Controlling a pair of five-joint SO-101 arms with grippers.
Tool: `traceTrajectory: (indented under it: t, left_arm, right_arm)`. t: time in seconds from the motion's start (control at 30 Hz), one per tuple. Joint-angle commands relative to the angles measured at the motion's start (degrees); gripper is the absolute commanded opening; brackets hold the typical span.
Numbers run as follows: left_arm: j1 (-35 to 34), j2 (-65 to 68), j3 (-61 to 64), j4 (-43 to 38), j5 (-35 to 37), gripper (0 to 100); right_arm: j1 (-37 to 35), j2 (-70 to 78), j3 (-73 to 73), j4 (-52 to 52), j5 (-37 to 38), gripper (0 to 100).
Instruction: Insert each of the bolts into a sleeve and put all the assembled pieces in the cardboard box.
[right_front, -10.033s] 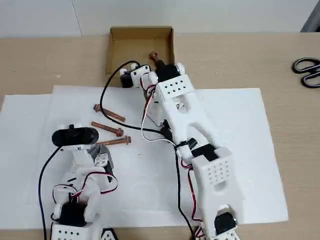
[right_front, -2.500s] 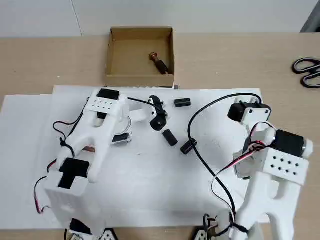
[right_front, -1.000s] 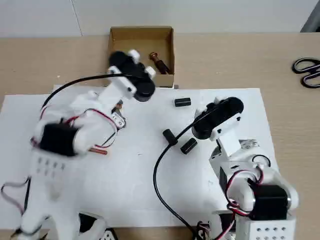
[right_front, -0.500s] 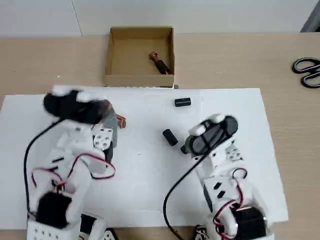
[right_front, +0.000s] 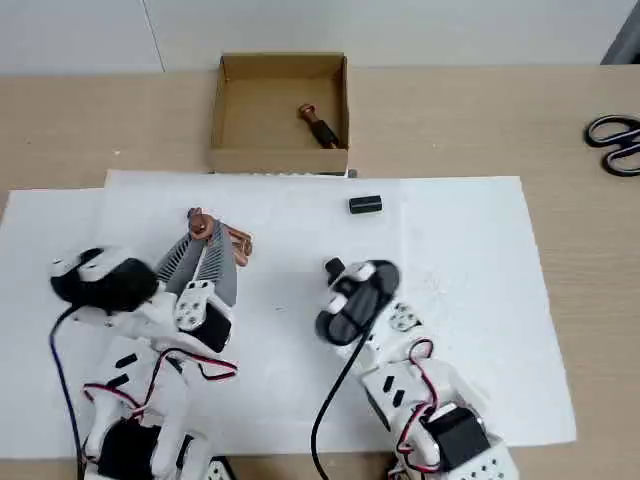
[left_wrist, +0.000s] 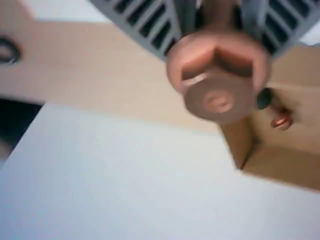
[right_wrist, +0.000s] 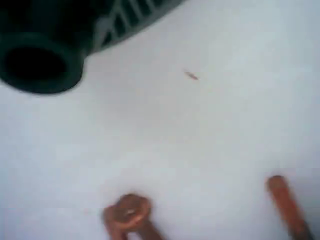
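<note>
Clamping bolt (left_wrist: 217, 80), left pincer (right_front: 205, 235) facing box (right_front: 283, 160), right pincer (right_front: 338, 274) holding sleeve (right_wrist: 35, 62)

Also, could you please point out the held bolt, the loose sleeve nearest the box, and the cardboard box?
held bolt (left_wrist: 218, 85), left wrist view, on its head.
loose sleeve (right_front: 365, 205), high view, on its middle.
cardboard box (right_front: 280, 160), high view, on its near wall.

The cardboard box (right_front: 282, 160) sits behind the paper sheet (right_front: 480, 300) — one assembled piece (right_front: 320, 127) inside; scissors (right_front: 615, 140) far right.
</note>
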Motion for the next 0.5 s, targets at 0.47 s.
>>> traceTrajectory:
  t: [0.47]
  left_arm:
    - [8.53, -0.7, 1.36, -1.67, 10.11, 1]
  right_arm:
    - [-7.96, -0.66, 5.8, -13.23, -0.26, 0.2]
